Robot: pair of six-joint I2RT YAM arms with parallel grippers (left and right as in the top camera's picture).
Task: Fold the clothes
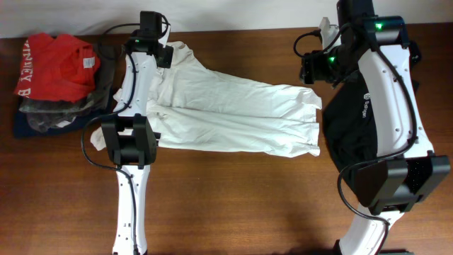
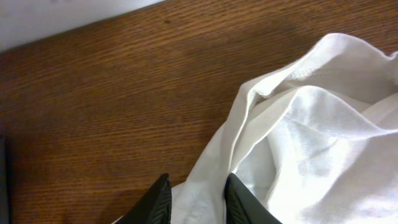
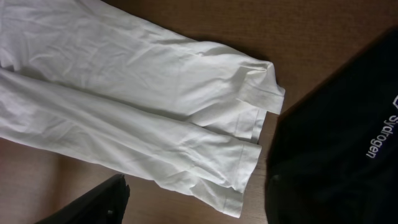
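The white T-shirt point(image 1: 233, 113) lies folded lengthwise into a long band across the table's middle. My left gripper point(image 1: 161, 51) is at the shirt's far left end. In the left wrist view its fingers point(image 2: 160, 200) stand on both sides of a raised fold of the white T-shirt point(image 2: 311, 137), and my left gripper point(image 2: 196, 202) is still closing on the cloth. My right gripper point(image 3: 198, 186) hangs open above the hem of the white T-shirt point(image 3: 124, 93). It touches nothing. The black garment point(image 3: 348, 143) with small white lettering point(image 3: 380, 134) lies just right of that hem.
A red garment point(image 1: 56, 64) tops a pile of grey and navy clothes point(image 1: 49, 117) at the far left. The black garment point(image 1: 354, 127) lies partly under my right arm. Bare wooden table point(image 1: 248, 198) runs along the front.
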